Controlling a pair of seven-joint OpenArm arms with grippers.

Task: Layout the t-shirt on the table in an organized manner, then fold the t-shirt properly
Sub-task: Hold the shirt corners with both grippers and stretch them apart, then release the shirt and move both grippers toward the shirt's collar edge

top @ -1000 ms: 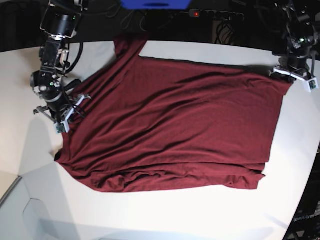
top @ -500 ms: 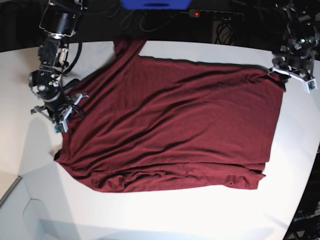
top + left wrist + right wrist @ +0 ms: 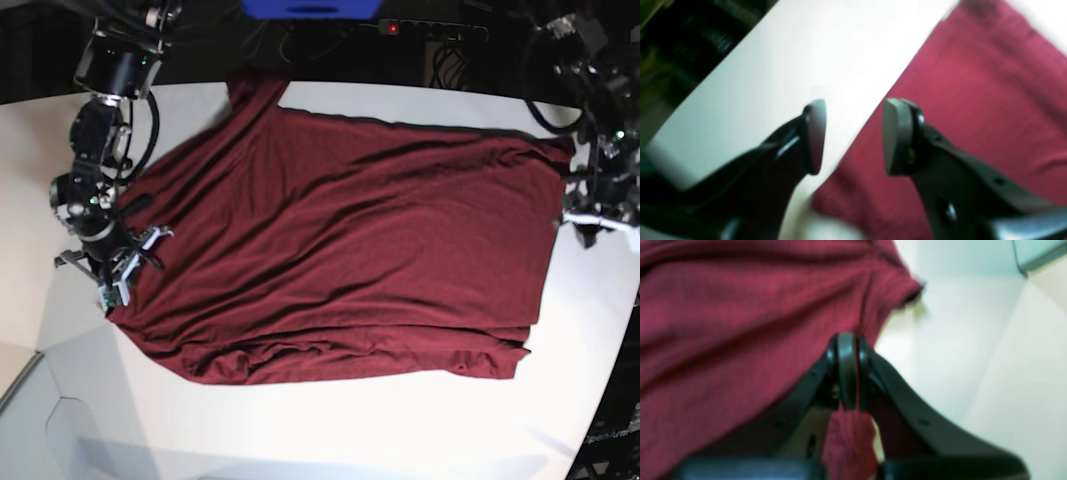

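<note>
The dark maroon t-shirt (image 3: 350, 250) lies spread wide on the white table (image 3: 400, 430), one sleeve reaching to the far edge. My right gripper (image 3: 115, 278) sits at the shirt's left edge. In the right wrist view it (image 3: 846, 373) is shut on a pinch of t-shirt (image 3: 740, 323), with fabric bunched below the pads. My left gripper (image 3: 592, 222) hovers just off the shirt's right edge. In the left wrist view it (image 3: 855, 136) is open with nothing between its fingers, straddling the t-shirt (image 3: 973, 100) edge over the bare table (image 3: 773, 66).
A power strip (image 3: 430, 30) with a red light and dark cables lie behind the table's far edge. A blue object (image 3: 310, 8) is at the top. The table's curved edge runs close to my left arm. A seam (image 3: 30, 375) crosses the near left corner.
My left gripper opened, let go of the shirt's far right corner and moved nearer along the right edge. My right gripper moved left and nearer, still pinching the shirt's left edge.
</note>
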